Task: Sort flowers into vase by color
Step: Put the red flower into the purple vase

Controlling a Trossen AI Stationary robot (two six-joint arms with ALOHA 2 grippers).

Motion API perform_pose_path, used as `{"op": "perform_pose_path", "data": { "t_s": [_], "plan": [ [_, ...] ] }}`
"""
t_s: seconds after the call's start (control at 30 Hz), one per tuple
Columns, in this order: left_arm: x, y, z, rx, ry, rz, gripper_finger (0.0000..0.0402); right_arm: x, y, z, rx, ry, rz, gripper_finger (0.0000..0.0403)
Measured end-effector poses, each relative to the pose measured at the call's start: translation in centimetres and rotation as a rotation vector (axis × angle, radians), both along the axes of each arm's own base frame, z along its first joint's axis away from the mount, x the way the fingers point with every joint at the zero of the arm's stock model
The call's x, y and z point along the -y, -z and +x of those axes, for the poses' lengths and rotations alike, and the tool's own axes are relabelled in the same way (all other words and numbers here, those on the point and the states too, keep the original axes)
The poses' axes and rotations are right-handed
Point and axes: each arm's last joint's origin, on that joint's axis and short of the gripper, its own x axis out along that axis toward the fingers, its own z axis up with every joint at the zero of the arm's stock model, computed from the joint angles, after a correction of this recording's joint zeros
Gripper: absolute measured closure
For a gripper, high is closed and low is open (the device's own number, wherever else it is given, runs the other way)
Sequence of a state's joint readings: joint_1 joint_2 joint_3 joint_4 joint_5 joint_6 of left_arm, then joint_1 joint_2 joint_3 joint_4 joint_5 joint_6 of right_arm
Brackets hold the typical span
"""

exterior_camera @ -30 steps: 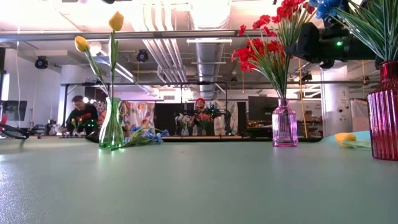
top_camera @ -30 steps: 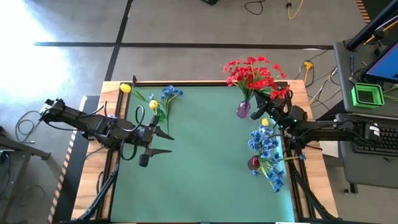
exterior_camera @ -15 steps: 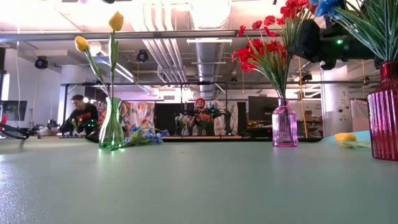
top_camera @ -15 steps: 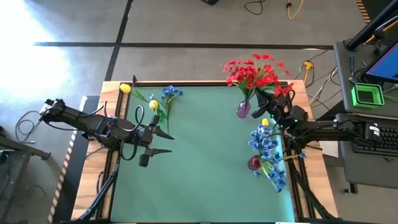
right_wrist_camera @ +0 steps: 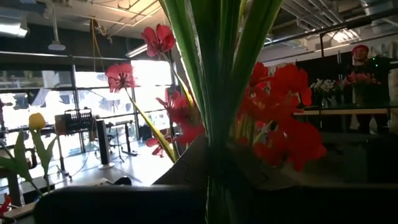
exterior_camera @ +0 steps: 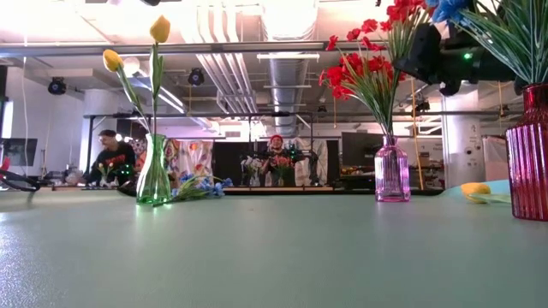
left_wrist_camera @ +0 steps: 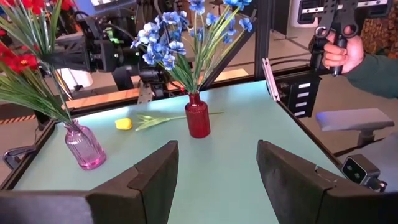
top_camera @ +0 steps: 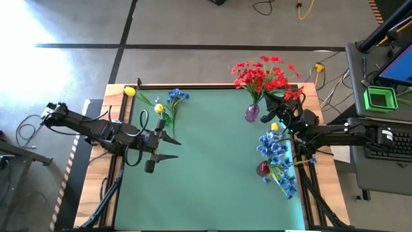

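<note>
Right wrist view: right gripper (top_camera: 288,102) clamped on red flower (right_wrist_camera: 283,115) stems beside pink vase (top_camera: 252,114); light, bendy, best pinched low. Left gripper (top_camera: 168,147) half-open, empty.

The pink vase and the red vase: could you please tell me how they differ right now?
The pink vase is pale, see-through glass; the red vase is a deep, darker red. The pink vase holds red flowers, while the red vase holds blue flowers. In the high view the pink vase stands nearer the table's far edge, the red vase nearer the near edge. Both stand upright on the green mat, on the right arm's side.
</note>
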State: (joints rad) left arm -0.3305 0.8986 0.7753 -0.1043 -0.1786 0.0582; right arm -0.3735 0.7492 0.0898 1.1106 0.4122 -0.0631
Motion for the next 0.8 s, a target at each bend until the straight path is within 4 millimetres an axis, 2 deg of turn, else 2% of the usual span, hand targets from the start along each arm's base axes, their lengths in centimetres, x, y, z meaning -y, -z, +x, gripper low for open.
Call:
{"op": "perform_pose_path", "data": {
  "t_s": [0.23, 0.4, 0.57, 0.8],
  "plan": [
    [-0.1, 0.1, 0.1, 0.0, -0.047, 0.014, 0.0196, -0.1, -0.3, -0.1, 0.042, -0.004, -0.006, 0.038],
    [-0.1, 0.2, 0.7, 0.017, -0.087, 0.088, 0.0196, -0.1, -0.5, -0.2, 0.057, -0.004, -0.012, 0.038],
    [0.0, 0.1, 1.0, 0.039, -0.114, 0.077, 0.0196, -0.1, -0.6, -0.3, 0.087, -0.002, 0.001, 0.038],
    [0.0, 0.3, 1.2, 0.028, -0.119, 0.056, 0.0196, -0.1, -0.3, -0.1, 0.038, -0.002, -0.007, 0.038]
  ]
}}
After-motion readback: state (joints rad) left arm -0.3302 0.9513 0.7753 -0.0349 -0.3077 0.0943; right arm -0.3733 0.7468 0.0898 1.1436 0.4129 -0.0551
